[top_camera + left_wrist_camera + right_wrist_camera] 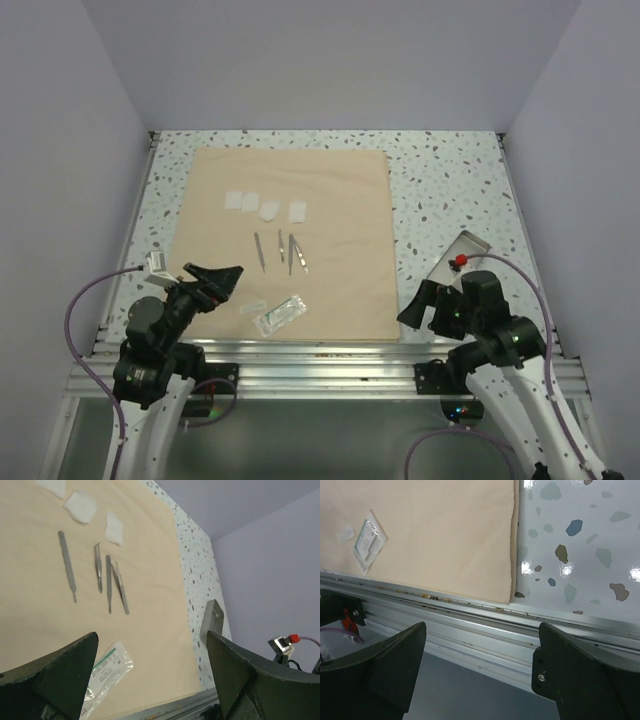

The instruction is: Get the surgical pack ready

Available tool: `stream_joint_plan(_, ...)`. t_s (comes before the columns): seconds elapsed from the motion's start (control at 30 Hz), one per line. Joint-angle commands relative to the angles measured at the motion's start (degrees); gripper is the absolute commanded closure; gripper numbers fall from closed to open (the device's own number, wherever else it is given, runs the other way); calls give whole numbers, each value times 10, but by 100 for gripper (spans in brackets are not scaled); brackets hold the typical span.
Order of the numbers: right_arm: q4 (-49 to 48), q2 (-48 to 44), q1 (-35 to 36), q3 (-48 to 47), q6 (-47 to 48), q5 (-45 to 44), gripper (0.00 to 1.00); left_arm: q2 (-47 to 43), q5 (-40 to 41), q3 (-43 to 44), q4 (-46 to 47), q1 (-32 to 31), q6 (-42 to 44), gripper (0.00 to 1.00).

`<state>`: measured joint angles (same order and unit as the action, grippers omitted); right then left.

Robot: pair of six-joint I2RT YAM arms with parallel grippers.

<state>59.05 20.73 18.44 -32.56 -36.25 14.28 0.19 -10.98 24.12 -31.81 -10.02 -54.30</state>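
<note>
Tan cloth, judged soft, light and limp, the surgical pack (335, 200) lies flat mid-table (450, 180) bearing loose instruments (281, 248), so I would pinch its 7 and 5 o'clock corners; left gripper (215, 277) and right gripper (421, 306) gape wide, empty.

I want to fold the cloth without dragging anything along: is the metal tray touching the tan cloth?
Apart. The top view shows a strip of speckled table between the metal tray and the right edge of the tan cloth.
</note>
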Motion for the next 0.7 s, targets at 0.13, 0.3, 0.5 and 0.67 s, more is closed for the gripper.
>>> stream_joint_plan(0.13, -27, 180, 1, -73, 61, 24, 1, 139, -43, 63, -158, 3, 68, 12)
stream_joint_plan(0.3, -44, 309, 2, -82, 58, 86, 1, 299, -64, 141, -221, 1, 89, 12)
stream_joint_plan(0.5, -38, 359, 6, -154, 91, 68, 2, 437, -21, 257, -230, 0, 139, 16)
stream_joint_plan(0.67, -70, 400, 8, -175, 96, 74, 6, 489, 14, 260, -214, -14, 184, 28)
